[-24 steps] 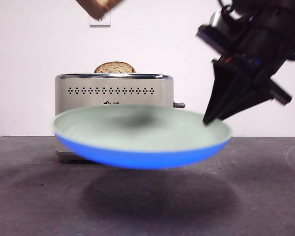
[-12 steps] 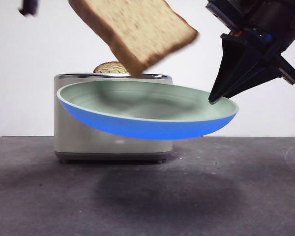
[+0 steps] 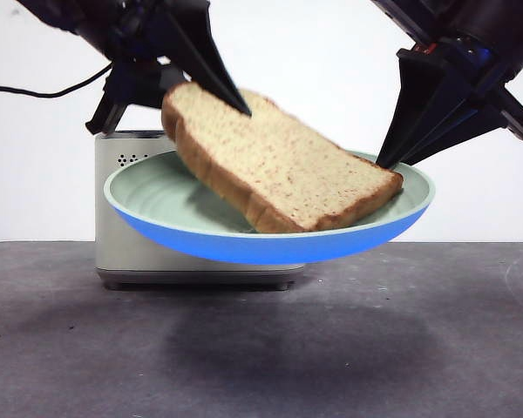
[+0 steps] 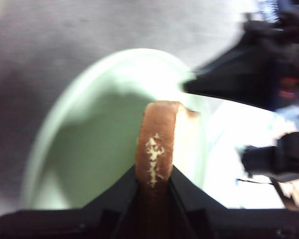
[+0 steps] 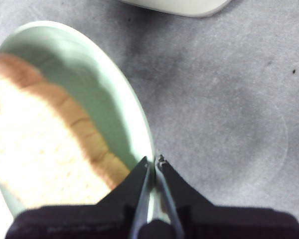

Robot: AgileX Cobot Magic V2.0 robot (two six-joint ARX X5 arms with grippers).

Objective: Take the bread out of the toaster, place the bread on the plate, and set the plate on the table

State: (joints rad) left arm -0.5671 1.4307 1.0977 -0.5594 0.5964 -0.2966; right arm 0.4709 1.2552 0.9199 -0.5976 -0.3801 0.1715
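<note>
The bread [image 3: 279, 174], a thick tan speckled slice with brown crust, lies tilted in the mint green plate [image 3: 157, 196], its lower end resting near the plate's right rim. My left gripper [image 3: 222, 91] comes from the upper left and is shut on the slice's raised end; the left wrist view shows the crust [image 4: 157, 144] pinched between the jaws. My right gripper [image 3: 388, 161] is shut on the plate's right rim [image 5: 144, 144] and holds the plate in the air above the table [image 3: 261, 348]. The cream toaster [image 3: 126, 252] stands behind the plate, mostly hidden.
A black cable [image 3: 44, 91] hangs at the upper left behind the left arm. The plate's shadow falls on the dark grey tabletop below it. A corner of the toaster's base [image 5: 179, 6] shows in the right wrist view.
The bread came down from above the plate and now rests in it. The left gripper descended into view with it. The plate stayed lifted, shifting slightly.
</note>
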